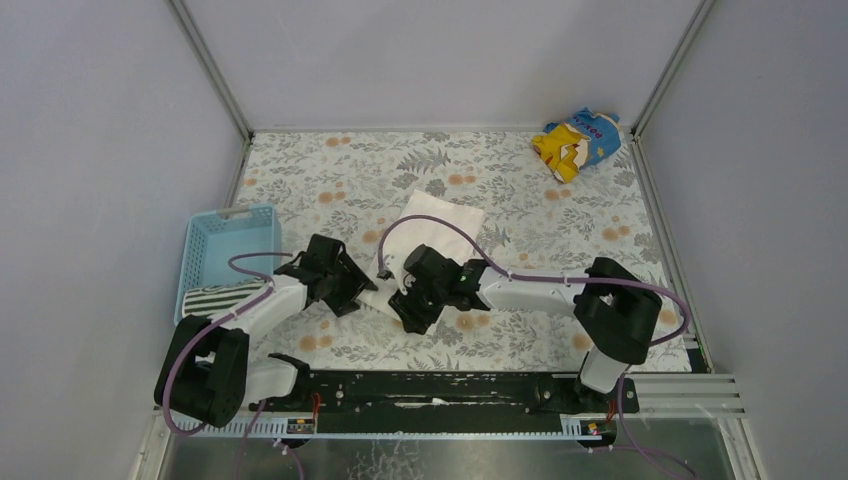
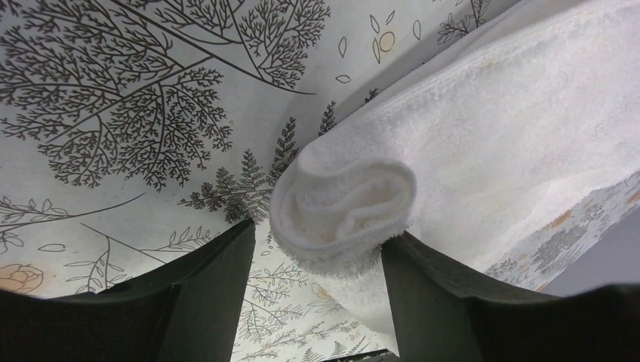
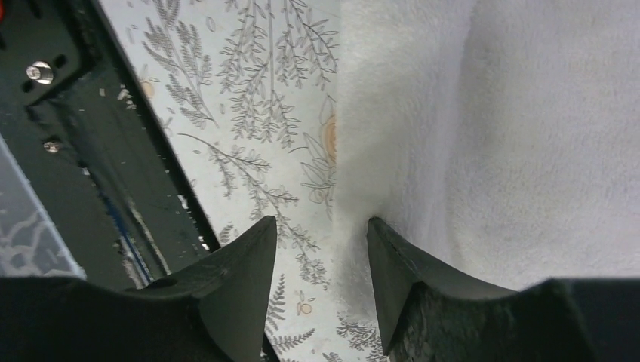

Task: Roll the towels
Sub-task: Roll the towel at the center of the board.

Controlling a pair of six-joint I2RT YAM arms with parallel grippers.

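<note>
Two towels are at the flowered table [image 1: 530, 205], and the blue basket [image 1: 231, 212] at its left side serves to place them. The small striped towel [image 1: 222, 298] lies inside the basket, at its near end. The large white towel [image 1: 440, 222] lies to the right of the basket, near the middle of the table. Its far part is flat and its near end is wound into a loose roll. One yellow-and-blue printed cloth [image 1: 578, 140] sits crumpled well apart from the basket, in the far right corner. Two arms reach in from the near edge, each with one gripper. The left gripper [image 1: 350, 288] is just right of the basket, at the left end of the roll. In the left wrist view its two fingers [image 2: 219, 286] stand apart on either side of that spiral end. The roll touches the right finger, and a thin strip of table shows beside the left one, so nothing is clamped. The right gripper [image 1: 405, 298] is farther right of the basket, at the near edge of the white towel. In the right wrist view its fingers [image 3: 241, 279] are spread, with the fluffy towel edge against the right finger and bare table in the gap, gripping nothing.
</note>
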